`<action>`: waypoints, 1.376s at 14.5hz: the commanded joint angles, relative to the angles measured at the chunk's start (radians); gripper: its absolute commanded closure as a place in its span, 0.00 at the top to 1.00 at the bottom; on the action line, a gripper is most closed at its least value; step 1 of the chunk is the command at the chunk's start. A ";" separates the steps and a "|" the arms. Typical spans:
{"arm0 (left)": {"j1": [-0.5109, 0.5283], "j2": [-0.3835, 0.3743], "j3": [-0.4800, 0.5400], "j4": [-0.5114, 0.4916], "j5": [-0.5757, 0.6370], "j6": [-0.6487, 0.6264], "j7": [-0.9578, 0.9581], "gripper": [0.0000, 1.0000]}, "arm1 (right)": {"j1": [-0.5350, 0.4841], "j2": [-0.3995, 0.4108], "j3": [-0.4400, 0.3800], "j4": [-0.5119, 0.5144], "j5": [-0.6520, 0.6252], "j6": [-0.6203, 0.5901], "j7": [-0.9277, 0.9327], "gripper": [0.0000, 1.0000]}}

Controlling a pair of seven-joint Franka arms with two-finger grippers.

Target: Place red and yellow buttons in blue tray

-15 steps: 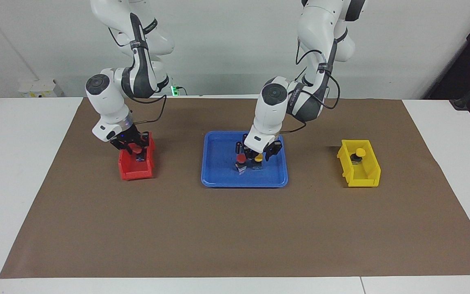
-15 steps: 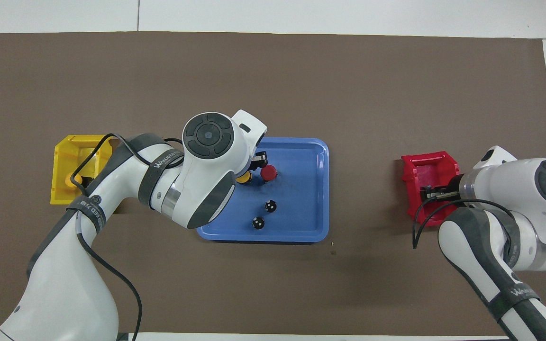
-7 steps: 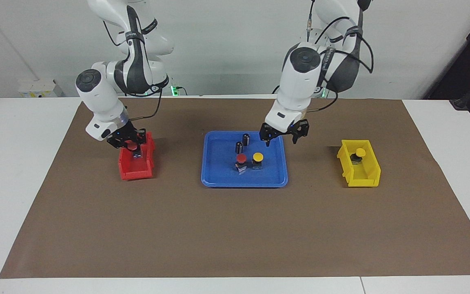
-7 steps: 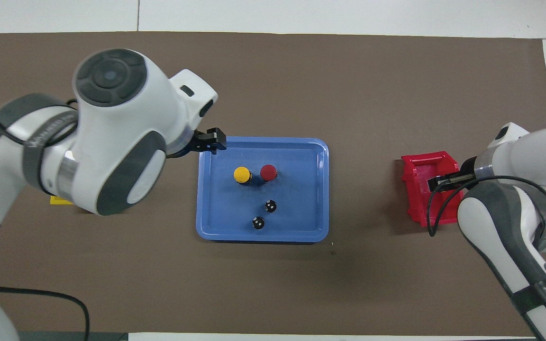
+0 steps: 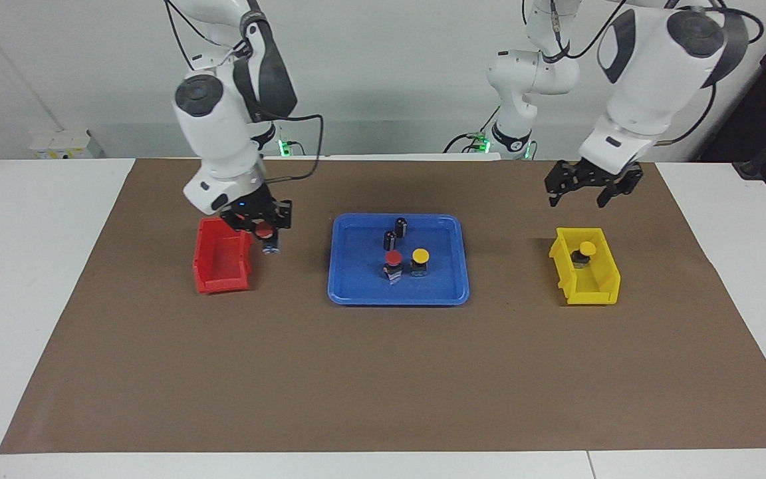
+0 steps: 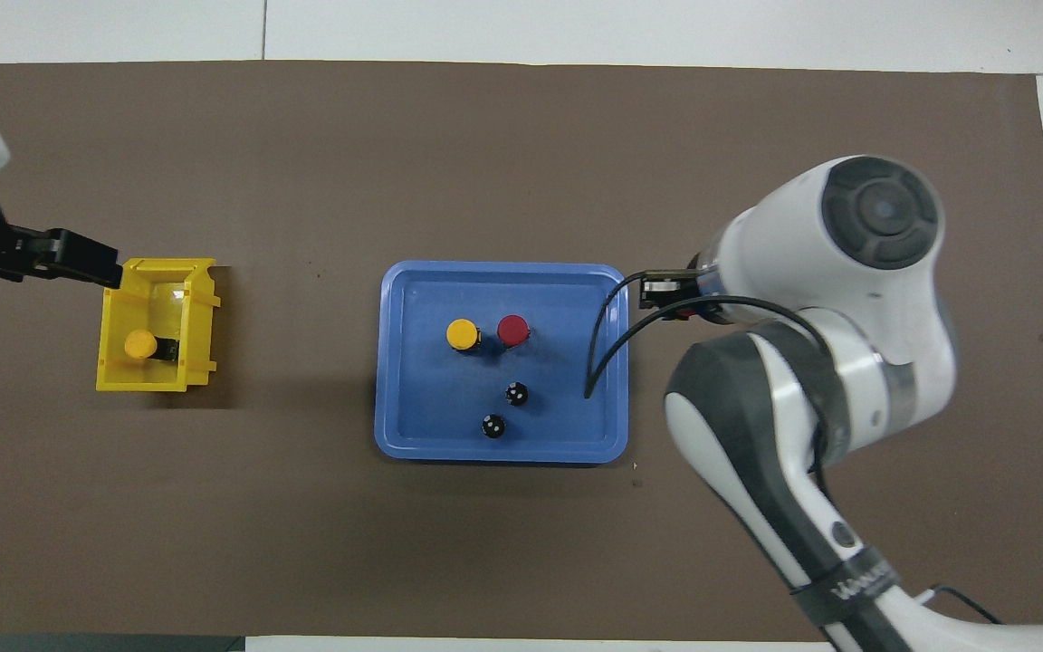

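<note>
The blue tray (image 5: 356,273) (image 6: 567,362) holds a red button (image 5: 393,258) (image 6: 512,330) and a yellow button (image 5: 420,255) (image 6: 462,334) standing side by side. My right gripper (image 5: 265,226) (image 6: 666,299) is shut on another red button (image 5: 263,231), up in the air between the red bin and the tray. A second yellow button (image 5: 587,249) (image 6: 139,344) lies in the yellow bin (image 5: 589,289) (image 6: 200,326). My left gripper (image 5: 579,196) (image 6: 78,258) hangs open and empty above that bin's edge.
Two capless black cylinders (image 5: 401,226) (image 6: 516,393) stand in the tray, nearer the robots than the buttons. The red bin (image 5: 222,266) sits toward the right arm's end, hidden under that arm in the overhead view. Brown paper covers the table.
The left gripper let go of the yellow button in the tray, rose and swung over to the yellow bin. The right gripper shut on a red button in the red bin and carried it toward the tray.
</note>
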 commanded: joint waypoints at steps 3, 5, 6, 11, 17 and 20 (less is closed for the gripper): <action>0.055 -0.100 -0.015 -0.344 0.008 0.300 0.051 0.70 | 0.073 0.118 -0.006 -0.007 -0.010 0.136 0.088 0.35; 0.055 -0.074 -0.014 -0.367 0.010 0.329 0.050 0.68 | 0.101 0.147 -0.006 -0.024 -0.017 0.177 0.110 0.36; 0.055 -0.056 -0.012 -0.384 0.010 0.352 0.051 0.68 | 0.109 0.154 -0.006 -0.031 -0.025 0.182 0.113 0.37; 0.098 -0.048 -0.012 -0.493 0.010 0.493 0.059 0.73 | 0.121 0.173 -0.006 -0.065 -0.028 0.233 0.122 0.62; 0.098 -0.011 -0.012 -0.545 0.010 0.577 0.054 0.76 | 0.005 0.100 -0.015 0.089 -0.071 0.003 0.104 1.00; 0.098 -0.013 -0.012 -0.603 0.010 0.648 0.062 0.76 | -0.080 0.018 -0.016 0.191 -0.077 -0.194 0.099 1.00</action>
